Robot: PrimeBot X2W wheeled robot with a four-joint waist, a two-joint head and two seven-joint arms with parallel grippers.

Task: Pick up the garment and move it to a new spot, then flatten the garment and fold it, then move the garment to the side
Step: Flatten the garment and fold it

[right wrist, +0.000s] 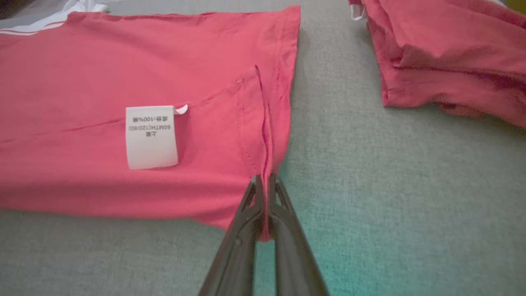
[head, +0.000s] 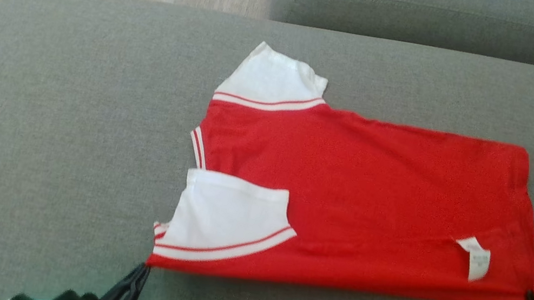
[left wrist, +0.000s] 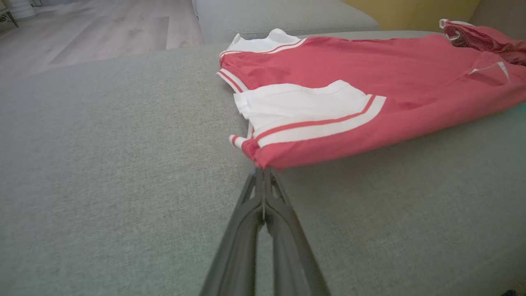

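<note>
Two near corners suit us best: the garment (head: 362, 200) (thin, limp, light, we judge) lies flat on the grey cushion (head: 55, 134), left gripper (head: 145, 268) pinching its shoulder corner, right gripper (head: 530, 295) clamping its hem corner.

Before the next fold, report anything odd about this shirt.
The white care label lies exposed on the red shirt near its hem, so it may be inside out. The near sleeve is folded in; the far sleeve sticks out.

Head view high above the garment (head: 357, 199); both wrist views low, close at opposite near corners.
</note>
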